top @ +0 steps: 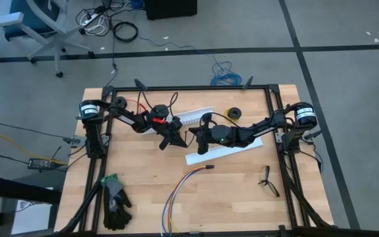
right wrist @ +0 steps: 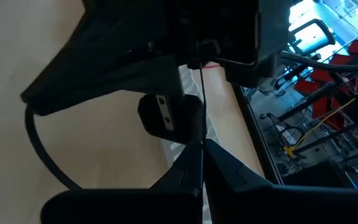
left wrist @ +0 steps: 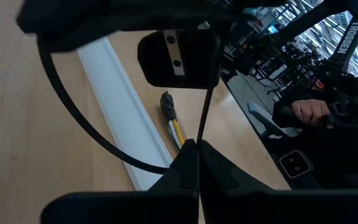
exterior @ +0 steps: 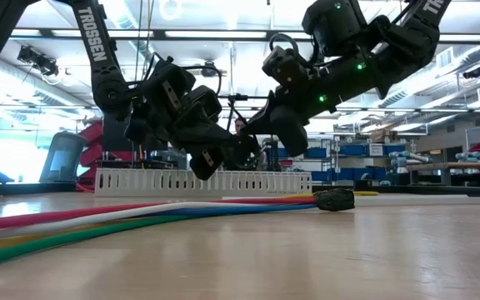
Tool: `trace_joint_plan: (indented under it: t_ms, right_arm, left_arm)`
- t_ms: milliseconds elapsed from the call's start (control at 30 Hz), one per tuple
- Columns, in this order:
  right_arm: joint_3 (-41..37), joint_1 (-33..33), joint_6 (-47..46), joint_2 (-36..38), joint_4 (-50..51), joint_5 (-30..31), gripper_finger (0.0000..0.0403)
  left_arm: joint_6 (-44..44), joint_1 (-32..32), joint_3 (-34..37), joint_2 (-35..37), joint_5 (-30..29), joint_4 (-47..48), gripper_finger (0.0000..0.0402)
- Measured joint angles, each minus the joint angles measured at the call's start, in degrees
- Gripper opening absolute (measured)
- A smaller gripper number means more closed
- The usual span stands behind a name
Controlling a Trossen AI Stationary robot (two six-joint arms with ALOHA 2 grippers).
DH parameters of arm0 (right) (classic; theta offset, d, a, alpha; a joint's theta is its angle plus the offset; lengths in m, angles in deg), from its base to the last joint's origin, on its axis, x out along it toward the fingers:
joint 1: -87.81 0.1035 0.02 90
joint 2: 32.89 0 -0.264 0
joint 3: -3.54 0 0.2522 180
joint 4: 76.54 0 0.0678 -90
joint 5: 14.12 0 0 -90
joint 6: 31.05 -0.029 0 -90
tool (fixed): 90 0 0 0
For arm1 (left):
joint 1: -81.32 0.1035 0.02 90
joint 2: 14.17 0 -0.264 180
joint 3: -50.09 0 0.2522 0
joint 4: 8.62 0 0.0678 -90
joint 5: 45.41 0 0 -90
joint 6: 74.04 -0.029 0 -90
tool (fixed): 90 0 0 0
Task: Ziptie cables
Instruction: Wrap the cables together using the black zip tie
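Left tool (top: 168, 140): raised above the middle of the worktop (top: 242, 191), fingers clenched on one end of the ziptie (left wrist: 202, 121); in its wrist view the thin black strip runs out from between the pinched fingertips (left wrist: 182, 163).
Right tool (top: 201, 141): also raised, just beside the left tool and facing it, fingers clenched on the same strip; in its wrist view the ziptie (right wrist: 201, 102) runs in a curve from its fingertips to the other tool.
Ziptie: held in the air between the two tools, clear of the wood, slack and bowed.
Cables (top: 176, 194): lying loose on the worktop nearer the front edge, well apart from both tools, curving from a dark end cap (top: 209, 167) towards the front; in the low view they stretch flat across the wood (exterior: 98, 223).
White slotted channels: one (top: 193, 118) behind the tools, one (top: 224, 150) lying under the right arm.
Black glove (top: 116, 201): front left corner of the worktop.
Small black forked object (top: 267, 180): near the right side.
Person's hand (left wrist: 311, 111): seen beyond the worktop in the left wrist view.
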Motion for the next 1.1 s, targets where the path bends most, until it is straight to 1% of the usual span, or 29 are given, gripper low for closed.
trace_joint_plan:
  t_ms: [233, 367, 467, 700, 800, 967, 1033, 1100]
  right_arm:
    - [0.0, 0.0, -1.2, 0.0, 0.3, 0.1, 0.0]
    - [0.0, 0.0, -2.8, 0.0, 1.8, 0.1, 0.0]
    - [0.0, 0.0, -3.4, 0.0, 3.9, 0.2, 0.0]
    - [0.0, 0.0, -7.8, 0.0, 6.5, 0.3, 0.0]
    - [0.0, 0.0, -10.7, 0.0, 6.9, 0.3, 0.0]
    - [0.0, -0.3, -16.6, 0.0, 10.6, 0.3, 0.0]
    - [0.0, -0.4, -19.5, 0.0, 12.7, 0.4, 0.0003]
    - [0.0, -0.6, -22.9, 0.0, 14.3, 1.0, 0.001]
  left_arm:
    - [0.0, 0.0, 0.0, 0.0, -1.2, 0.1, 0.0]
    - [-0.2, 0.0, 0.0, 0.0, -5.7, 0.2, 0.0]
    - [-3.7, -0.4, 0.0, 0.0, -11.2, 1.2, 0.0]
    - [-13.9, -3.4, 0.0, 0.0, -29.9, 5.9, 0.0]
    - [-19.8, -5.4, 0.0, 0.0, -37.0, 5.8, 0.0]
    - [-27.0, -8.8, 0.0, 0.0, -50.1, 5.8, 0.0001]
    - [-27.9, -9.7, 0.0, 0.0, -52.7, 5.8, 0.0003]
    - [-27.1, -10.1, 0.0, 0.0, -53.2, 5.8, 0.0008]
